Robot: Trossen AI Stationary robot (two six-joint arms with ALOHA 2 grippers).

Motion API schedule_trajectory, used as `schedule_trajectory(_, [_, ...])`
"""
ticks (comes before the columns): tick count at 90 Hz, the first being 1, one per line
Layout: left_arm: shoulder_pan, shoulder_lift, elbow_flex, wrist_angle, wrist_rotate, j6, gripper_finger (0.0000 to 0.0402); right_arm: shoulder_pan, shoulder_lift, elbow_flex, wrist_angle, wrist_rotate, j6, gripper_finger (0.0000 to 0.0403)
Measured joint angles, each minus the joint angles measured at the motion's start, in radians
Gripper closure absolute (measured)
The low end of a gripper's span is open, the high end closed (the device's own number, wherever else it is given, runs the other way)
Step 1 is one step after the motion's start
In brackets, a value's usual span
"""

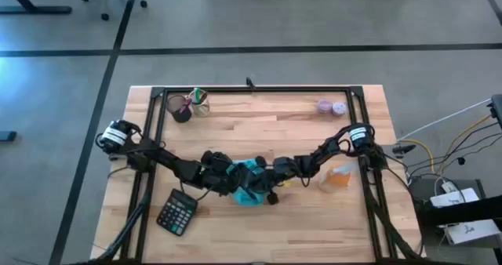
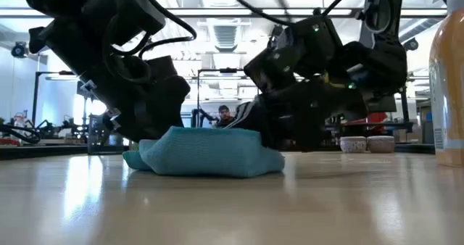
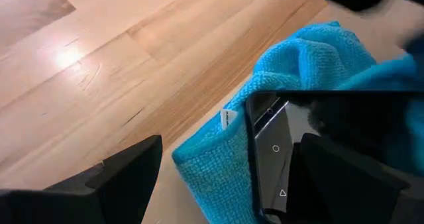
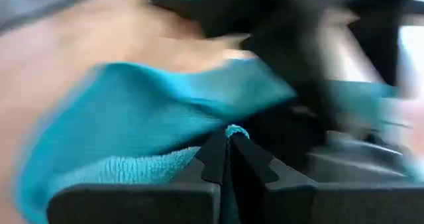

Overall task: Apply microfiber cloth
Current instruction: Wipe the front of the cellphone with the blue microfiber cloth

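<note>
The turquoise microfiber cloth (image 1: 249, 176) lies bunched on the wooden table's middle, also seen in the low view (image 2: 203, 154). A black phone (image 3: 271, 151) lies screen up, and the cloth (image 3: 291, 65) is folded around its edge. My left gripper (image 3: 228, 144) comes from the table's left and stands open. One finger is over bare wood and the other over the phone. My right gripper (image 4: 228, 141) comes from the table's right and is shut on the cloth (image 4: 152, 111). My left gripper has one finger (image 3: 344, 177) over the phone's screen; whether it touches the screen, I cannot tell. My right gripper pinches a small tuft of the cloth (image 4: 236, 130) at its fingertips, slanting down from the table's right. The rest of the cloth lies on the table.
A black calculator (image 1: 177, 212) lies near the front left. An orange bottle (image 1: 337, 176) stands just in front of the right arm. A dark cup with pens (image 1: 182, 107) and small jars (image 1: 331, 107) stand at the far edge. A black frame (image 1: 251, 90) borders the table.
</note>
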Motion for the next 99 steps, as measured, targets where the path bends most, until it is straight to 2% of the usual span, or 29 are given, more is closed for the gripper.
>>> schedule_trajectory(9, [0.001,0.001,-0.001,-0.002,0.026,-0.015,0.0053,0.0,0.0,-0.004,-0.001,0.157,0.06,0.0403])
schedule_trajectory(15, [0.001,0.001,-0.001,-0.002,0.03,-0.019,0.0053,0.002,0.0,-0.007,0.005,0.158,0.072,0.0403])
schedule_trajectory(24, [0.001,0.001,-0.001,-0.002,0.037,-0.019,0.0053,0.003,0.0,-0.008,0.013,-0.02,0.009,0.0403])
schedule_trajectory(34, [0.001,0.002,-0.002,-0.002,0.04,-0.019,0.0053,0.03,0.0,-0.008,0.011,-0.306,0.005,0.0403])
schedule_trajectory(37, [0.002,0.002,-0.002,-0.002,0.044,-0.019,0.0053,0.035,0.0,-0.008,0.006,-0.364,0.015,0.0403])
schedule_trajectory(41, [0.003,0.002,-0.002,-0.003,0.045,-0.018,0.0053,0.041,0.0,-0.01,-0.001,-0.383,0.028,0.0403])
schedule_trajectory(71, [0.003,0.0,-0.004,-0.005,0.049,-0.019,0.0053,0.057,0.0,-0.021,-0.001,-0.354,-0.009,0.0403])
schedule_trajectory(82, [0.003,0.0,-0.004,-0.006,0.05,-0.014,0.0053,0.059,-0.001,-0.025,0.008,-0.238,-0.022,0.0403])
schedule_trajectory(99, [0.003,0.0,-0.004,-0.006,0.05,-0.012,0.0053,0.052,0.0,-0.079,0.128,0.029,0.0,0.0403])
